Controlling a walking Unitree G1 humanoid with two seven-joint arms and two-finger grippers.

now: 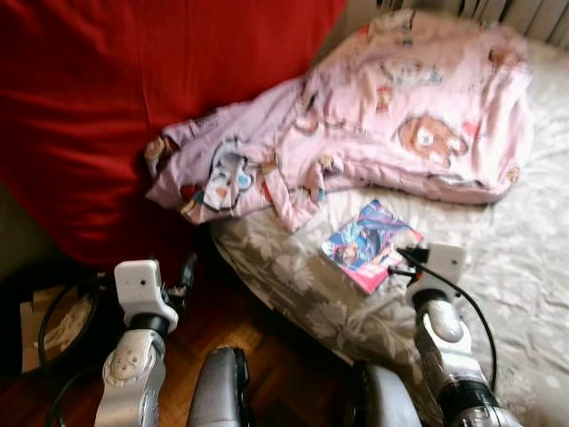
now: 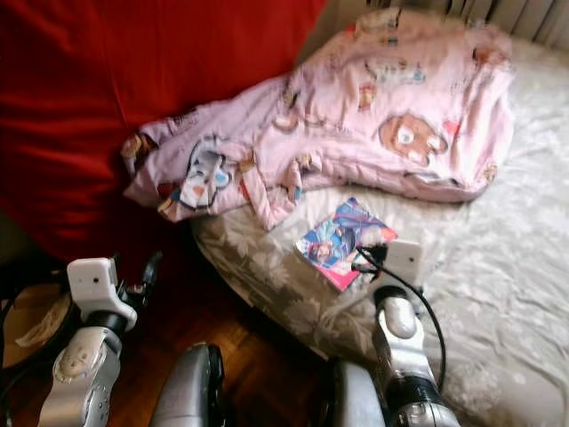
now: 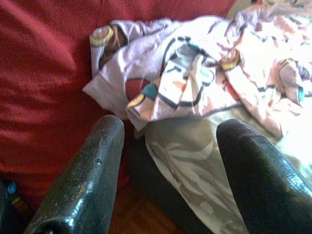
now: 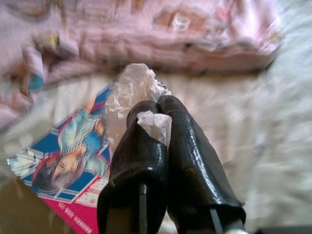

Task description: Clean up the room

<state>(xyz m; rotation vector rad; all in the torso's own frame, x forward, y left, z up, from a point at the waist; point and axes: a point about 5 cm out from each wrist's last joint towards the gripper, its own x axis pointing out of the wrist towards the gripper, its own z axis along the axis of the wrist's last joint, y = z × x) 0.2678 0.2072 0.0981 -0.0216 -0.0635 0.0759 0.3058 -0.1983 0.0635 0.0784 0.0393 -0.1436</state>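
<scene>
A pink cartoon-print blanket [image 1: 373, 124] lies crumpled across the bed [image 1: 524, 267] and hangs onto a red cover [image 1: 80, 107]. A colourful comic book [image 1: 369, 242] lies flat on the grey floral sheet just below the blanket. My right gripper [image 4: 157, 105] hovers over the book's right edge, shut on a crumpled piece of clear plastic wrap [image 4: 129, 90]. My left gripper [image 3: 170, 131] is open and holds nothing. It hangs low by the bed's corner [image 3: 185, 161], pointed at the blanket's hanging end [image 3: 146, 83].
Dark wooden floor [image 1: 284, 356] shows between the bed and the red cover. A round black wastebasket with cardboard [image 1: 53, 325] in it stands on the floor at lower left. A radiator [image 1: 524, 18] stands behind the bed at top right.
</scene>
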